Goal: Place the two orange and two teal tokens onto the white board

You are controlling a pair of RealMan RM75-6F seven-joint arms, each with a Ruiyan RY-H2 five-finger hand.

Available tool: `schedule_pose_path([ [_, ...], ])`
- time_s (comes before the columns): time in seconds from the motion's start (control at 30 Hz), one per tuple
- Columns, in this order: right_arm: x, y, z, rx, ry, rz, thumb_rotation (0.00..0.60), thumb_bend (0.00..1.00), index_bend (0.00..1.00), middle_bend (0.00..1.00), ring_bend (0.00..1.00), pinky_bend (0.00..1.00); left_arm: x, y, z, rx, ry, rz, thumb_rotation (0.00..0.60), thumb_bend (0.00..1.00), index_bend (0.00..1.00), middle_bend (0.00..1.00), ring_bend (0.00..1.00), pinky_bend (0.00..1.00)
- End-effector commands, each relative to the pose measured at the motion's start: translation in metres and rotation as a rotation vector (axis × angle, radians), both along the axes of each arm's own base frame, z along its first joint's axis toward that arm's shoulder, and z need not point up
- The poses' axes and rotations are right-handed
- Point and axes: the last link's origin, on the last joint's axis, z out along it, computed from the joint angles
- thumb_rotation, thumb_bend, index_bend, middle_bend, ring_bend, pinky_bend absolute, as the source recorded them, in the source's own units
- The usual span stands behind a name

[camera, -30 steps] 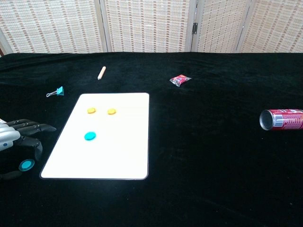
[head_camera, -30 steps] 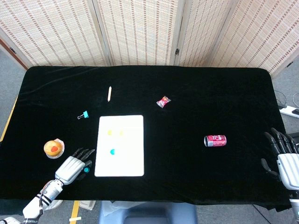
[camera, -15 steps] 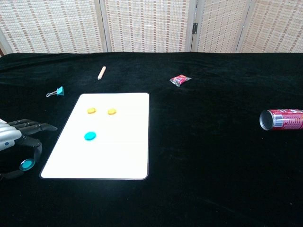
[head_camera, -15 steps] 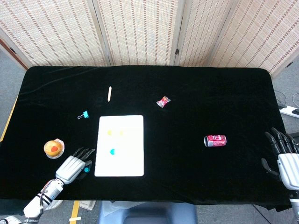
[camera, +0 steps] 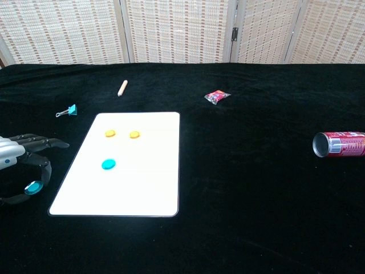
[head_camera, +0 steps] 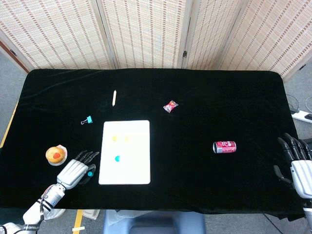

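Resting on the white board point(camera: 142, 188) are both orange tokens point(camera: 110, 133) and one teal token point(camera: 108, 164) (three placed); left robot hand point(camera: 23, 165) pinches the last teal token point(camera: 33, 187) beside the board's left edge.

Woven folding screen point(head_camera: 146, 34) behind black-draped table point(head_camera: 204, 97), grey floor point(head_camera: 9, 78).
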Motion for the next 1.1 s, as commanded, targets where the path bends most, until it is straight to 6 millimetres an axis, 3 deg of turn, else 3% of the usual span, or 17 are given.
schedule_pose_path([
  [0.03, -0.001, 0.0, 0.0, -0.002, -0.001, -0.001, 0.6, 0.44, 0.0, 0.0, 0.0, 0.0, 0.02, 0.016, 0.007, 0.026, -0.042, -0.039, 0.6, 0.48, 0.5, 0.06, 0.0, 0.0],
  [0.3, -0.003, -0.001, 0.001, 0.001, -0.002, -0.005, 0.6, 0.44, 0.0, 0.0, 0.0, 0.0, 0.072, 0.052, -0.003, 0.024, -0.082, -0.125, 0.6, 0.48, 0.5, 0.06, 0.0, 0.0],
  [0.57, -0.006, 0.0, 0.002, -0.002, -0.001, -0.022, 0.6, 0.44, 0.0, 0.0, 0.0, 0.0, 0.112, 0.071, -0.027, -0.017, -0.079, -0.167, 0.6, 0.48, 0.5, 0.06, 0.0, 0.0],
  [0.83, -0.007, -0.002, 0.002, 0.003, 0.002, -0.027, 0.6, 0.44, 0.0, 0.0, 0.0, 0.0, 0.129, 0.078, -0.049, -0.052, -0.048, -0.178, 0.6, 0.48, 0.49, 0.06, 0.0, 0.0],
  [1.1, -0.007, -0.003, 0.0, 0.009, 0.002, -0.029, 0.6, 0.44, 0.0, 0.0, 0.0, 0.0, 0.133, 0.079, -0.065, -0.073, -0.028, -0.16, 0.6, 0.48, 0.48, 0.06, 0.0, 0.0],
])
